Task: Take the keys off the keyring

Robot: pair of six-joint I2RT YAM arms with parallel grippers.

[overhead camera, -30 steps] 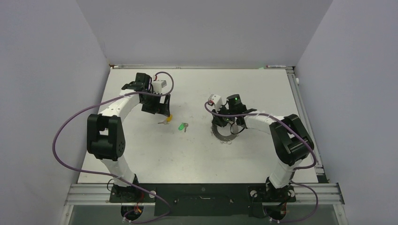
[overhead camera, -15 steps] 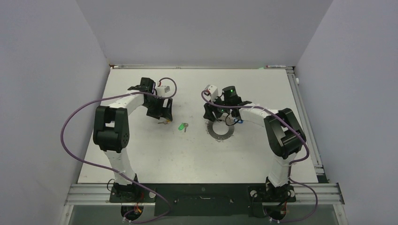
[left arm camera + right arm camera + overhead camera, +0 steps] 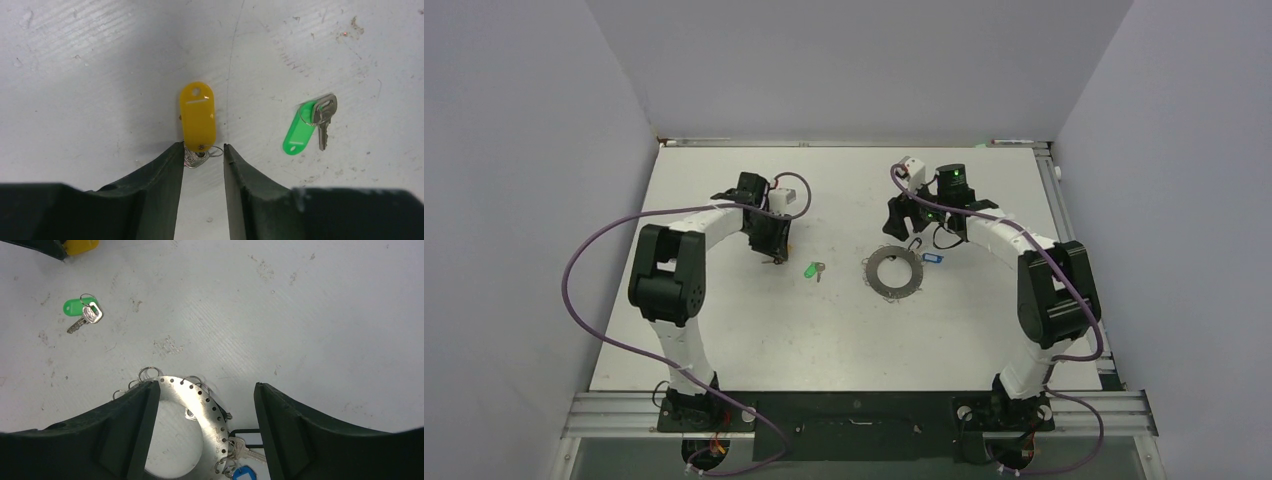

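**Two keys off the keyring, at least one to go**

I'm hovering my left end effector [image 3: 203, 148] over the yellow-tagged key [image 3: 198, 117], which is lying loose on the counter [image 3: 844, 340], well apart from the keyring [image 3: 200, 407]. My jaws are standing narrow around its metal end, and I cannot tell whether they are pinching it. The green-tagged key [image 3: 300, 131] is lying free just beside it, so I'm counting both as done. My right end effector [image 3: 206, 386] is hanging wide open over the keyring's far edge, holding nothing. The keyring is lying flat mid-counter with small split rings [image 3: 147, 373] dotted round its rim. The blue-tagged key [image 3: 241, 473] is looking attached at the rim, so that one is left. A dark shape beside it may be another tag, but I cannot tell.
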